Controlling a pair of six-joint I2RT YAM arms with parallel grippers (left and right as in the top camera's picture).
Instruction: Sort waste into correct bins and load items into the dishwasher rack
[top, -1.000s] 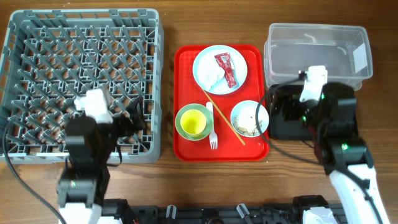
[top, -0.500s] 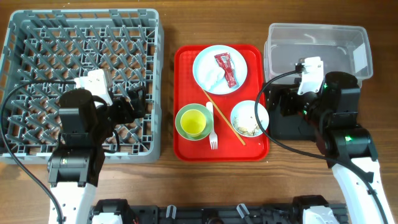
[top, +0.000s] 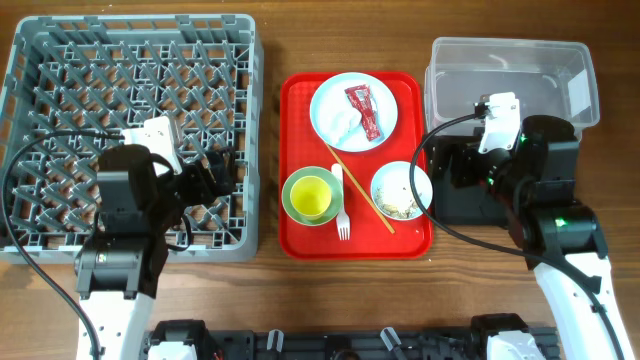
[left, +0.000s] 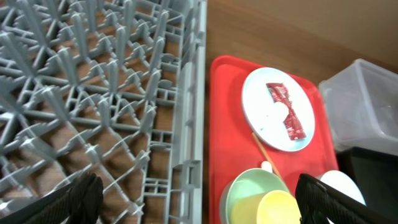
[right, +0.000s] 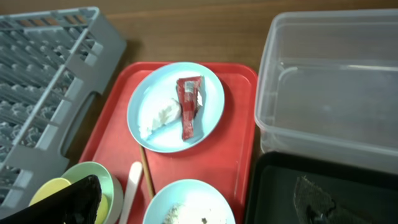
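Observation:
On the red tray (top: 300, 110), a light-blue plate (top: 378, 95) holds the red wrapper (top: 363, 112) and white napkin (top: 335, 122). The yellow-green cup (top: 311, 198) sits in the pale green bowl (top: 292, 182). The fork (top: 342, 208) and chopsticks (top: 360, 188) lie beside it. The light-blue bowl (top: 401, 190) holds rice scraps (right: 177, 214). My left gripper (top: 218, 175) is open and empty over the grey rack's (top: 130, 60) right edge. My right gripper (top: 447, 172) is open and empty over the black tray (right: 292, 180), near the clear tub (top: 510, 70).
The red tray lies between the rack and the two bins. Bare wooden table shows along the far and near edges. Both arms' black cables loop over the rack and the black tray.
Both arms have barely moved. The left one still hangs over the rack, the right one over the black tray. Nothing on the tray has moved.

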